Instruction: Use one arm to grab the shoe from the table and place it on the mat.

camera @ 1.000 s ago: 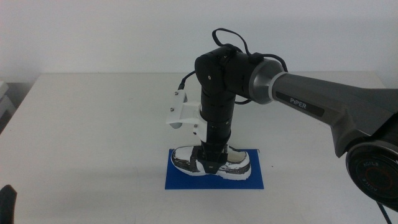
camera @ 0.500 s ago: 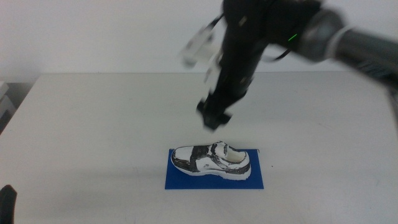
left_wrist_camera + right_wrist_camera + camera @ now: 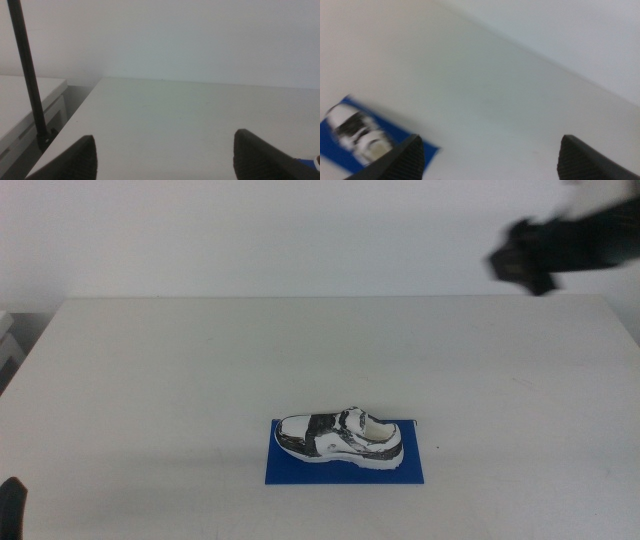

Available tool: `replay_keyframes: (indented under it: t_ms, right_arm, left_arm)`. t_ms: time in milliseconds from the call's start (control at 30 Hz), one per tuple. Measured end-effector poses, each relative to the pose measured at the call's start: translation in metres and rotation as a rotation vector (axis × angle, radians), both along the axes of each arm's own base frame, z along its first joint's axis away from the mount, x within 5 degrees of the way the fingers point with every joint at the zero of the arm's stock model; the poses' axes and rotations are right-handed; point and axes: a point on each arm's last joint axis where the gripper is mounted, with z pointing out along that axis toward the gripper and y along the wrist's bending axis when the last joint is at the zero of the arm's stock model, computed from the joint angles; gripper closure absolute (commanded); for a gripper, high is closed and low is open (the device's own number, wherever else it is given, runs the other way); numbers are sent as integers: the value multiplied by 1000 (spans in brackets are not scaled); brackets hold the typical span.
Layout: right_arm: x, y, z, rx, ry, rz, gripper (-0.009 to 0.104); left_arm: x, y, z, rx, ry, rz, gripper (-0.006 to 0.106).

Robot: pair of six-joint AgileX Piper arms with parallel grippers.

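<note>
The white and black shoe (image 3: 341,438) lies on its sole on the dark blue mat (image 3: 345,467) near the front middle of the white table (image 3: 200,380). It shows blurred in the right wrist view (image 3: 357,135), on the mat (image 3: 395,131). My right gripper (image 3: 522,265) is high up at the back right, far from the shoe, open and empty; its jaws stand wide apart in the right wrist view (image 3: 490,157). My left gripper (image 3: 165,155) waits at the table's front left, open and empty.
A black pole (image 3: 27,75) and a lower grey surface (image 3: 25,107) stand beyond the table's left edge. A plain white wall runs behind the table.
The right gripper has let go of the shoe on the mat, risen, and swung away to the upper right. The shoe stays still on the mat.
</note>
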Motion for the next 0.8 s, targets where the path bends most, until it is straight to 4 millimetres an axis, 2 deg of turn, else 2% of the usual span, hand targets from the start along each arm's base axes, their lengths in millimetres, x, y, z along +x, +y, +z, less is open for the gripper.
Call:
replay_keyframes:
  t_ms: [100,167,333,567,800]
  right_arm:
    - [-31,-33,1,48,-111,-75,22]
    - [-53,-53,-6,73,-171,-126,22]
    - [-101,-82,-28,109,-304,-214,22]
    - [-147,-92,-83,157,-464,-229,22]
    - [-171,-94,-130,191,-556,-213,22]
  left_arm:
    - [0,0,0,0,0,0,7]
    - [0,0,0,0,0,0,7]
    - [0,0,0,0,0,0,7]
    - [0,0,0,0,0,0,7]
    - [0,0,0,0,0,0,7]
